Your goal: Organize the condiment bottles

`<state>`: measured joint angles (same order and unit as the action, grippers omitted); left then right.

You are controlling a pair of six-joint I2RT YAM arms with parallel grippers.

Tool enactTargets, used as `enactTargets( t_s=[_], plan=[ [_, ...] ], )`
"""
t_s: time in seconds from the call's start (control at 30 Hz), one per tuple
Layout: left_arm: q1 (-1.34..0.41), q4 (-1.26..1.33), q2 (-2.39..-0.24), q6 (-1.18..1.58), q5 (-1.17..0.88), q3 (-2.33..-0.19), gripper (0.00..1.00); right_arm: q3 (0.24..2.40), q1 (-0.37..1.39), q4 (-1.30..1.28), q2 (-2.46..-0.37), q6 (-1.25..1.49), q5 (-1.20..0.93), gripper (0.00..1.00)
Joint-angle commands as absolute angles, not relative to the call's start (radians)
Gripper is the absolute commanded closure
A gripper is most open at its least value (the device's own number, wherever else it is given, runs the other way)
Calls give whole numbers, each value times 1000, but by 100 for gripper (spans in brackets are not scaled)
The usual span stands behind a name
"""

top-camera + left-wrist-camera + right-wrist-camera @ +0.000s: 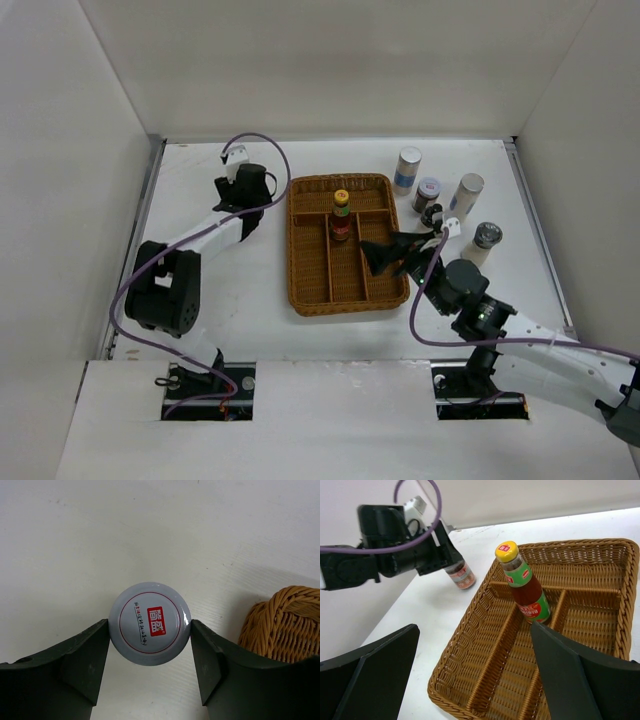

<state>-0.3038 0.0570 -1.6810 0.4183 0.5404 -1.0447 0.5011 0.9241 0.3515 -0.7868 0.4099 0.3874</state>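
Silver-lidded jar (150,623) is being lifted off the white table (100,530), outside the wicker tray (285,625). Left gripper (250,190) is clamping it from above, 1 finger pressing each side of the lid rim. The grip is looking centred and level, likely so the jar lifts straight without tipping. The tray's corner is lying just to the right of this gripper, so a short carry should be enough.

Yellow-capped sauce bottle (522,585) is standing upright inside the tray, just ahead of the right gripper (475,630). It is sitting in the middle compartment, between the two long dividers. The right gripper is hanging over the tray with its fingers wide apart, holding nothing. It is probably idling while the left arm works.

5 more bottles are grouping on the table to the right of and beyond the right gripper:
- 2 white shakers (408,168) (467,190)
- a second short jar (428,192)
- a grey-topped grinder (485,240)
- a dark black-capped bottle (432,215), mostly hidden behind that arm's wrist

Hard to make out:
- The lid is covering the clamped jar's body in the left wrist view, so I cannot tell how far its base is off the table.
- The left gripper is hiding the jar's lid in the right wrist view.
- The labels are too small to read from above.
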Motion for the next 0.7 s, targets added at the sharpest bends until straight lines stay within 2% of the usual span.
enactTargets(
  t_s=[0.0, 0.2, 0.67],
  plan=[
    [-340, 146, -1496, 396, 577, -1089, 68, 491, 915, 391, -772, 413, 376, 0],
    [-442, 123, -1479, 379, 525, -1196, 68, 480, 890, 388, -753, 416, 377, 0],
    [-510, 178, -1747, 388, 457, -1394, 67, 463, 866, 371, -692, 414, 387, 0]
  ],
)
